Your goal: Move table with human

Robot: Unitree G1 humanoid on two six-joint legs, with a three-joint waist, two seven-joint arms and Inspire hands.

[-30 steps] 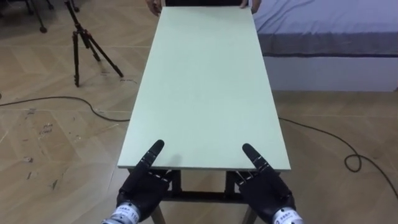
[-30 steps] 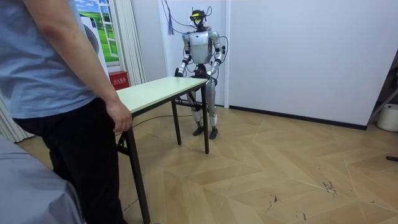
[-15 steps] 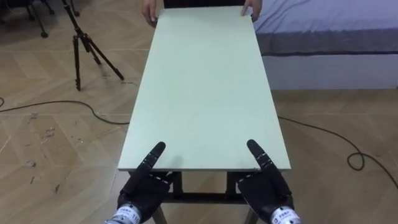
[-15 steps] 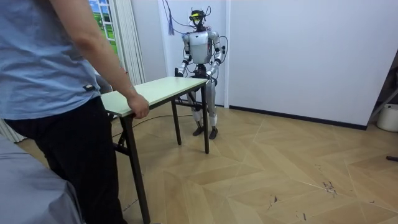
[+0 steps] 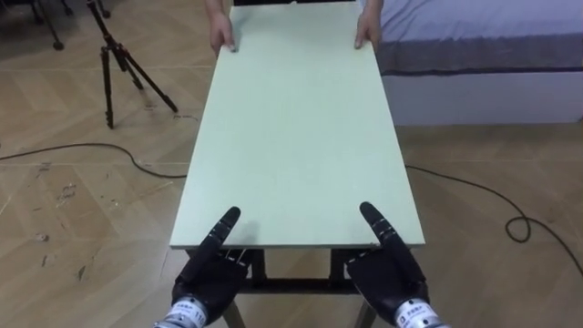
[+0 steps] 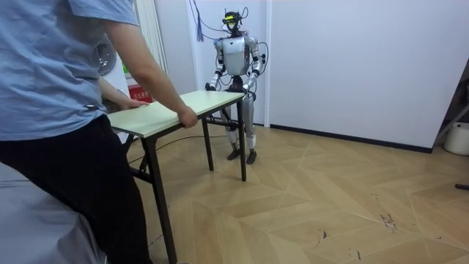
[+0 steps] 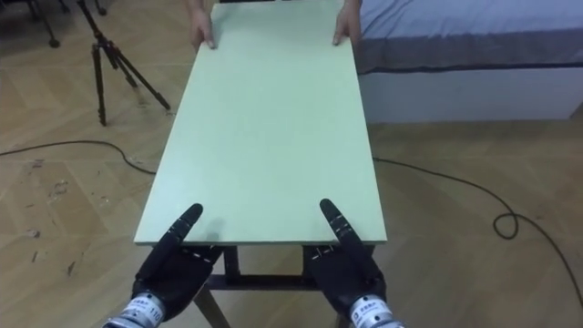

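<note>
**While a person holds the far end, both your hands sit at the near edge**

Most of your left hand [image 5: 211, 269] and right hand [image 5: 387, 269] is in view, but you cannot tell whether either one grips the table. Each reaches up over the near edge, one by each corner. The person's hands [image 5: 222, 36] rest on the far corners, cut off at the wrists. In the room view the person [image 6: 58, 110] is cropped above the shoulders. A tripod [image 5: 114, 64] stands to your left and a bed [image 5: 483, 55] lies close by the far right corner. The table stands between you and the person (long, pale green top, dark legs).
</note>
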